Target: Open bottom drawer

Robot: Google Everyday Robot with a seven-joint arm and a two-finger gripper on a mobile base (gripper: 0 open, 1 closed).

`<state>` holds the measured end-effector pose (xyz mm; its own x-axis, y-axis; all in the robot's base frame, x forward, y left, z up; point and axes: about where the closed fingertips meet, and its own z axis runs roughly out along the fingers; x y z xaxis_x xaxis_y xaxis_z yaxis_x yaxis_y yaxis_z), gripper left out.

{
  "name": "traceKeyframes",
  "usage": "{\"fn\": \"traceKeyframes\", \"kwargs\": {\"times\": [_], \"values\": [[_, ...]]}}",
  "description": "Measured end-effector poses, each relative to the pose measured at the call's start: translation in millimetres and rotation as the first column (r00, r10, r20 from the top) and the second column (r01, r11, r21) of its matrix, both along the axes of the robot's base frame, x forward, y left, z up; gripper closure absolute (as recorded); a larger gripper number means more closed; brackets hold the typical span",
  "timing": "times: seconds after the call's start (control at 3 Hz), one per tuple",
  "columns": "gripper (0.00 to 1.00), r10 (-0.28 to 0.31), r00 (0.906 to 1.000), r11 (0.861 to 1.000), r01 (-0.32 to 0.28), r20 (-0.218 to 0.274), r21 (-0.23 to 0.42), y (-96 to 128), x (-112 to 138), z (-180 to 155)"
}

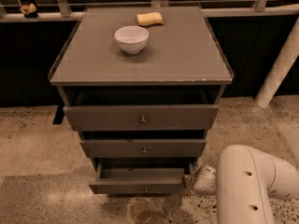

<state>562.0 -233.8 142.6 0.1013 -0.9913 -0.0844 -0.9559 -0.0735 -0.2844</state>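
Camera view: three drawers stack below a grey counter (187, 55). The bottom drawer (121, 186) sits lowest, pulled partly out above the speckled floor (32, 148). The gripper (202, 178) is low beside that drawer's right end; whether it grasps anything cannot be told. A white bowl (131, 38) and a yellow sponge (149, 18) rest on the counter.

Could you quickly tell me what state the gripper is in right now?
Gripper: at the bottom drawer's right front corner; open or closed cannot be told.

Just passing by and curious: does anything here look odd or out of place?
The bottom drawer juts out, its inside showing, with the gripper by its right end. On the floor just before it lies a round dark stain, perhaps a dried spill.
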Motion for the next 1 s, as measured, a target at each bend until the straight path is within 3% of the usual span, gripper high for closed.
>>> {"fn": "traceKeyframes", "kwargs": {"times": [1.0], "values": [[1.00,0.007,1.0000,1.000,-0.007,-0.004,-0.001,-0.4,-6.9,0.2]]}}
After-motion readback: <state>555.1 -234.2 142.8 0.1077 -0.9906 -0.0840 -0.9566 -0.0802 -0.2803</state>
